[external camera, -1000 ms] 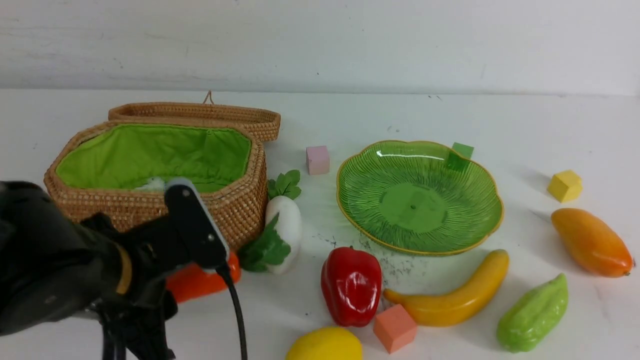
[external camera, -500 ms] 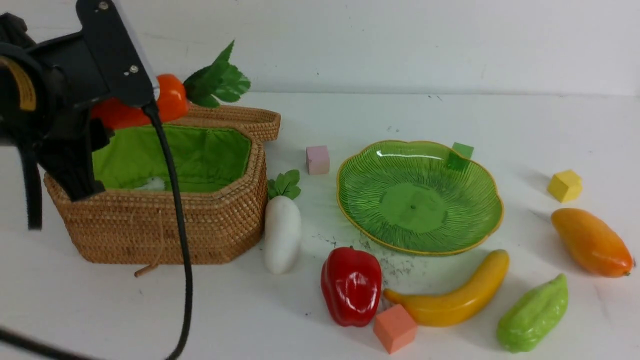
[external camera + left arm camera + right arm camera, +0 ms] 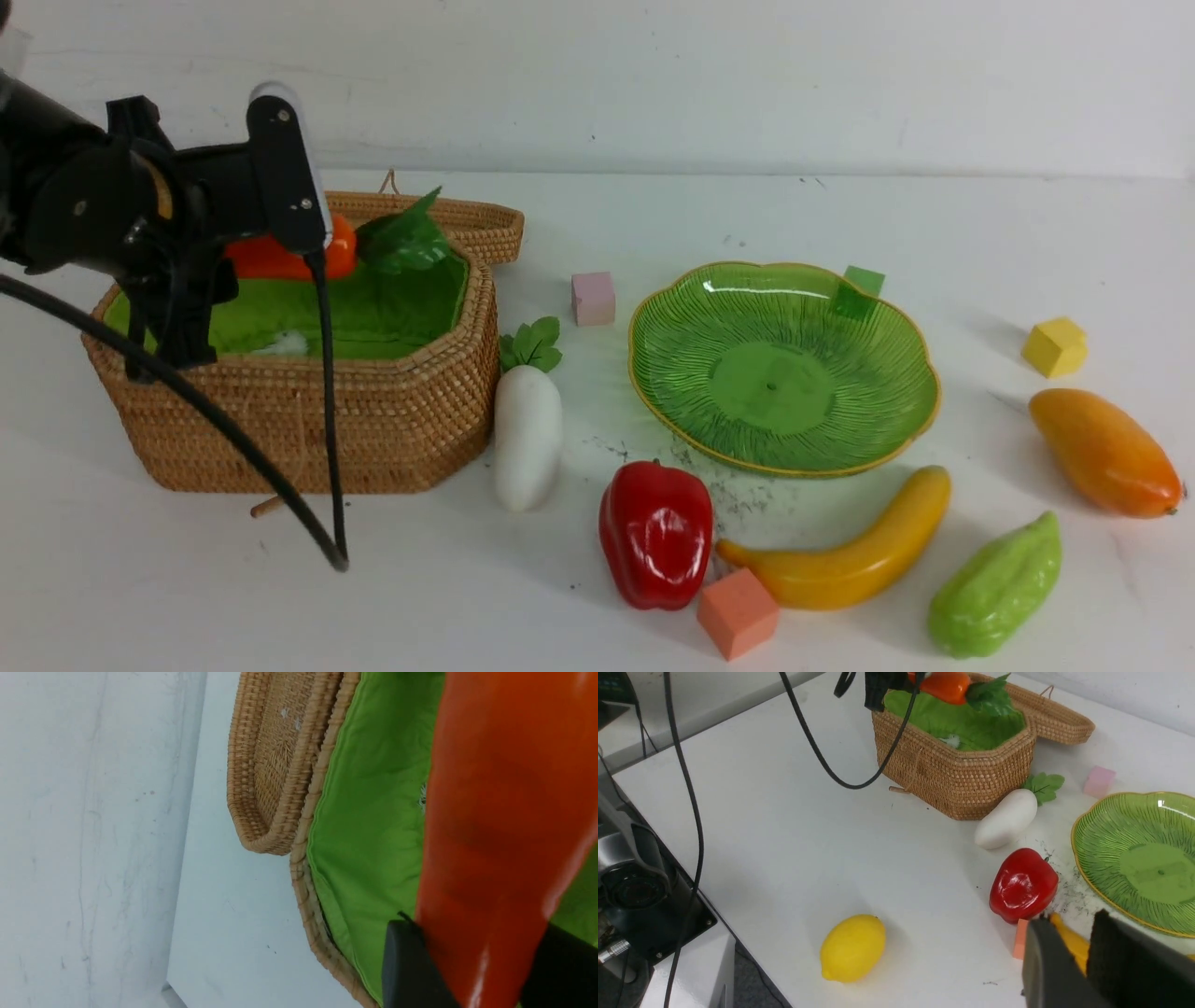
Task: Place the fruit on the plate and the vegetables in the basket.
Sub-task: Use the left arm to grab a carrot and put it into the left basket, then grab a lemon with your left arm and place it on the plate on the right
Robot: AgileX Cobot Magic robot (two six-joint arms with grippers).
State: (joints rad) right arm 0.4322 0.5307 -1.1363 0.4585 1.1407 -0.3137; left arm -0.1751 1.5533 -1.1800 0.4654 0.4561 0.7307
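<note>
My left gripper [image 3: 271,257] is shut on the orange carrot [image 3: 341,245], holding it level just above the open basket [image 3: 373,420]. In the left wrist view both black fingers [image 3: 411,970] press the carrot [image 3: 495,812] over the green lining. The white radish [image 3: 527,434], red pepper [image 3: 656,532] and green gourd [image 3: 997,588] lie on the table. So do the banana [image 3: 854,555] and mango [image 3: 1102,453], with the lemon [image 3: 853,947] near the table's front edge. Nothing lies on the green plate [image 3: 784,373]. My right gripper [image 3: 1071,919] hovers high up, outside the front view, narrowly open, holding nothing.
The basket's lid [image 3: 420,219] lies open behind it. Small cubes sit around: pink [image 3: 594,299], green [image 3: 861,287] behind the plate, yellow [image 3: 1055,347], salmon [image 3: 738,613] by the pepper. A black cable [image 3: 327,420] hangs from the left arm in front of the basket.
The left gripper lifted the carrot from the table in front of the basket, swung it high over the basket, then lowered it close to the lining. The right gripper's view is given only now.
</note>
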